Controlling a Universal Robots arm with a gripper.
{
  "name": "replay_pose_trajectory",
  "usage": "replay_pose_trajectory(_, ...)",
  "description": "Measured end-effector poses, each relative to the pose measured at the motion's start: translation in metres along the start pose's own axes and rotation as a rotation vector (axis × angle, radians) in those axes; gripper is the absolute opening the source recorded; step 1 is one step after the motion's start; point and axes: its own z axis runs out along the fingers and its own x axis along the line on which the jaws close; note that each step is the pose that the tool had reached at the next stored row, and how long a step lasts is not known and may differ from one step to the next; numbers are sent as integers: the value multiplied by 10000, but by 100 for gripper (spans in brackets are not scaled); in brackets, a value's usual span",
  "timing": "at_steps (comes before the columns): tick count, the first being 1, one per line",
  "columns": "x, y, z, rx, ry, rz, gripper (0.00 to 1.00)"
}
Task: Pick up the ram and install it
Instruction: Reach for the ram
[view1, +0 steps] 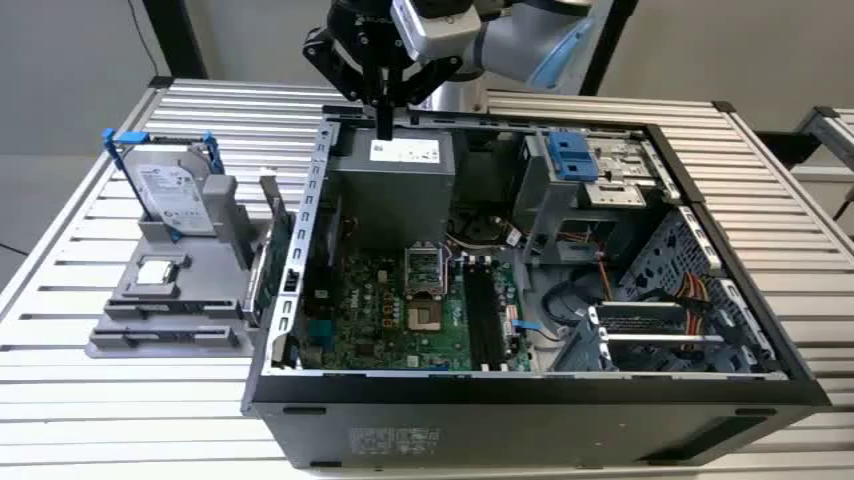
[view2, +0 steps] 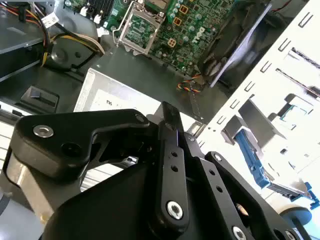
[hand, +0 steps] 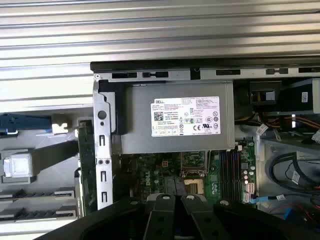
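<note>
Plainly, the pick-up is not yet done. The claw (view1: 386, 132) hangs above the supply (view1: 400, 185) at the far end of the case (view1: 534, 375). Its fingers are pinched together with nothing between them.

As far as I can judge, the ram (hand: 88, 165) is the thin dark stick standing on edge in one of the long low holders. It is at the front of the grey tray, toward the table's (view1: 107, 420) edge on the exterior view's left. Seen edge-on in the first wrist view, it is a long narrow strip. I cannot make out its chips or contacts, nor clearly tell it from any board next to it.

The black slots (view1: 483, 315) on the motherboard lie well apart from it, inside the case, and I cannot tell whether they hold a stick.

In my judgement, a grasp calls for released fingers lined up along the strip's top edge. They must come down squarely, clear of the green board close alongside.
</note>
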Motion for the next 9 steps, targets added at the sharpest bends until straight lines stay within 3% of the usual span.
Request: replay_pose_trajectory(9, 20, -1, -1, 0, 0, 0, 0)
